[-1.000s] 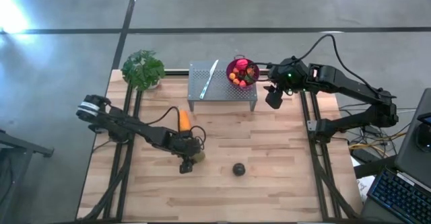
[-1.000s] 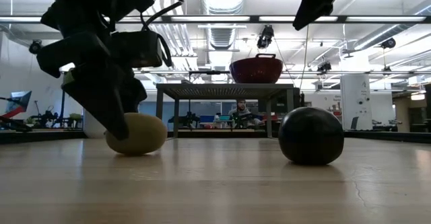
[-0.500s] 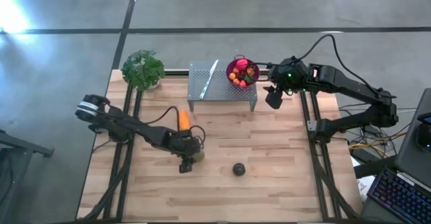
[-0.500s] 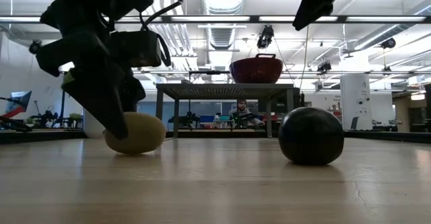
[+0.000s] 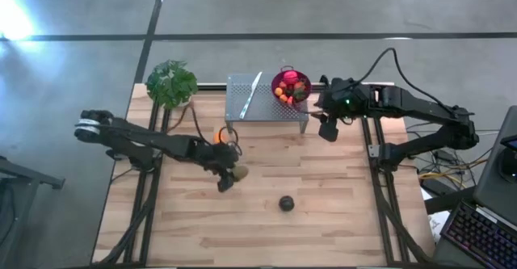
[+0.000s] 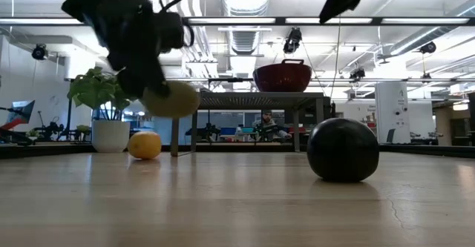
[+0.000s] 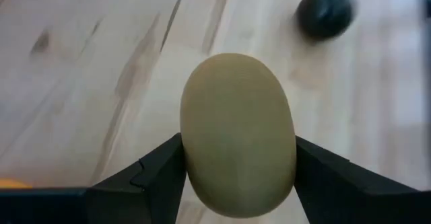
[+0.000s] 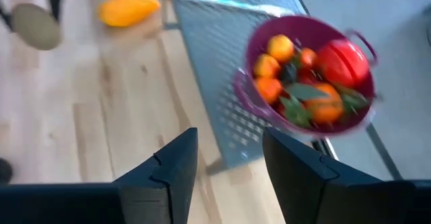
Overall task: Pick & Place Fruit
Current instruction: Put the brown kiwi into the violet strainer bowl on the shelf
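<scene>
Where it lay tabled, olive-green fruit now lifted, left fingers clamping it

Past the right tool's parted fingers, a purple colander of fruit sits on a perforated rack.

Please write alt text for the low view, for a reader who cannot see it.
The left gripper holds an olive fruit above the table. A dark ball and an orange fruit lie on the wood.
</scene>
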`<act>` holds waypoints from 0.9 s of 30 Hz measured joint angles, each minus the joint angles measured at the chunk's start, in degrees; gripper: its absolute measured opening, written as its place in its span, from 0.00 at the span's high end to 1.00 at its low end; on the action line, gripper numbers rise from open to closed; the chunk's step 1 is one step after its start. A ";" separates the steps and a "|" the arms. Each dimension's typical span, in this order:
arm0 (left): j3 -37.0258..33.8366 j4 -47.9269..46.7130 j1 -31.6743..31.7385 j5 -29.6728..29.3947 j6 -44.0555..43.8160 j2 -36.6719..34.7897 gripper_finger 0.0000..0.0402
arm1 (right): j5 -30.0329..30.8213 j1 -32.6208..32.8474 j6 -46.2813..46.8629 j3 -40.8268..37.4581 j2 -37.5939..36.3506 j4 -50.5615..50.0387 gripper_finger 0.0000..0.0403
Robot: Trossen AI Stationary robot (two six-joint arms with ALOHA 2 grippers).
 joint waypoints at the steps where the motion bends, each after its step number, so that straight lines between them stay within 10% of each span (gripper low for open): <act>1: 0.00 0.51 0.86 1.37 -0.21 -0.87 0.40 | 0.00 1.14 -0.29 -0.13 0.00 0.77 0.60; 14: 0.00 23.82 13.07 27.96 -9.42 -5.03 0.39 | 0.02 15.60 -3.36 -3.31 0.69 15.58 0.57; 27: 0.57 35.74 18.71 35.49 -14.99 -4.79 0.39 | 0.59 17.87 -3.27 -3.53 3.05 23.63 0.33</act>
